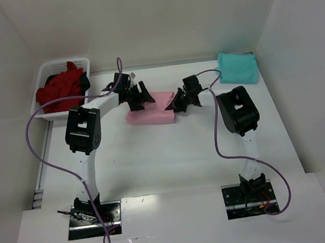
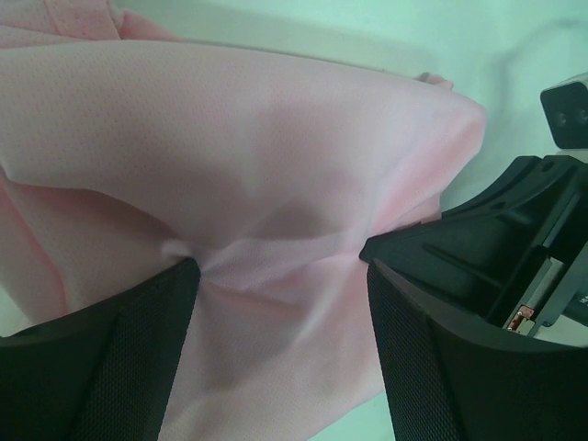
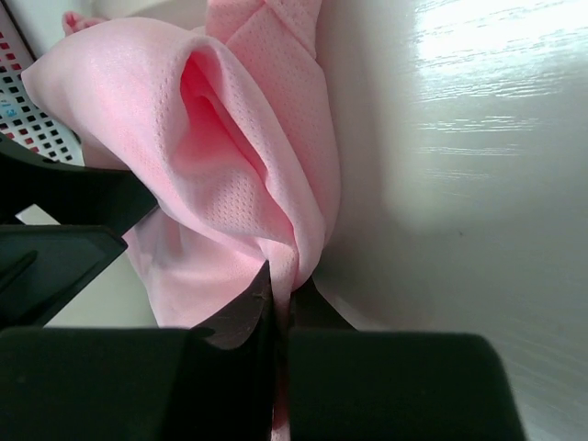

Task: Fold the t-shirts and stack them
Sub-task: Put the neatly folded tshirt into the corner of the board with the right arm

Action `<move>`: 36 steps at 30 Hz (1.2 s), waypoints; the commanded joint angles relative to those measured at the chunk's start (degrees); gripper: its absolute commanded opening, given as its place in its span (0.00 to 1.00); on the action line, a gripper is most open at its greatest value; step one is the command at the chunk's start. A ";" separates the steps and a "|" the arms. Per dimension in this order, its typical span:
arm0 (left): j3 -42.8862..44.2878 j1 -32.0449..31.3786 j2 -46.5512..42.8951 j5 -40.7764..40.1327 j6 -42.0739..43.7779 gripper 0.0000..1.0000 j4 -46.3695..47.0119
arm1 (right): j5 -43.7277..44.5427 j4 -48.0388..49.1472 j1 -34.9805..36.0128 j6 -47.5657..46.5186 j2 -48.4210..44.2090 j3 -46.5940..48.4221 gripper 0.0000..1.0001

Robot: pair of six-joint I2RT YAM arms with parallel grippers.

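teal shirt [image 1: 238,68] folded, pink shirt [image 1: 149,108] mid-fold: right gripper [image 3: 283,303] pinching its edge, left gripper [image 2: 280,276] spread, red shirts [image 1: 62,92] unfolded in basket [image 1: 48,69]

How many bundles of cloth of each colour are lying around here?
pink t-shirt: 1
teal t-shirt: 1
dark red heap in the white basket: 1 (the number of shirts in it cannot be told)
Total: 3 bundles

We are seeing bright, even overhead light in the top view, with soft shadows falling on the white desk [image 1: 155,157]. Glare is washing out the desk in the right wrist view. The left wrist view is showing a greenish cast, and the left end effector [image 2: 280,266] is standing out dark against the pink t-shirt [image 2: 276,138].
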 commanded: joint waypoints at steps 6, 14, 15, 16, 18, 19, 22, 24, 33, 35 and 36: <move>-2.26 -0.03 1.52 1.54 -0.04 0.84 -2.68 | 7.33 -5.95 0.79 -2.76 -1.45 -1.14 0.00; -2.26 1.91 -4.10 5.62 -0.04 0.91 -2.16 | 9.66 -14.63 -2.63 -10.46 -3.48 9.74 0.00; -2.26 2.05 -5.18 6.40 0.08 0.93 -2.16 | 10.50 -16.19 -2.79 -12.46 -3.48 10.95 0.00; -2.26 2.61 -6.93 7.73 0.73 0.97 -2.16 | 10.80 -18.18 -3.57 -13.73 -3.48 12.30 0.00; -2.26 3.22 -9.48 8.92 1.89 1.00 -2.16 | 12.10 -19.83 -4.42 -15.84 -4.09 14.79 0.00; -2.26 3.34 -11.70 9.02 1.99 1.00 -2.25 | 12.52 -20.33 -5.46 -17.18 -4.24 15.22 0.00; -2.26 3.95 -16.20 9.55 3.73 1.00 -3.21 | 12.53 -20.34 -7.67 -19.86 -5.59 15.22 0.00; -2.26 5.07 -17.72 10.13 5.14 1.00 -3.31 | 13.05 -20.95 -9.13 -21.90 -5.50 16.09 0.00; -4.36 6.83 -20.01 10.86 8.04 1.00 -6.37 | 19.21 -29.88 -13.62 -33.39 -1.11 28.82 0.00; -4.98 6.90 -20.53 10.92 8.57 1.00 -6.37 | 20.43 -32.51 -14.36 -34.95 0.28 33.06 0.00; -5.59 7.35 -20.54 11.38 8.57 1.00 -6.44 | 20.44 -33.71 -15.33 -35.94 0.89 34.63 0.00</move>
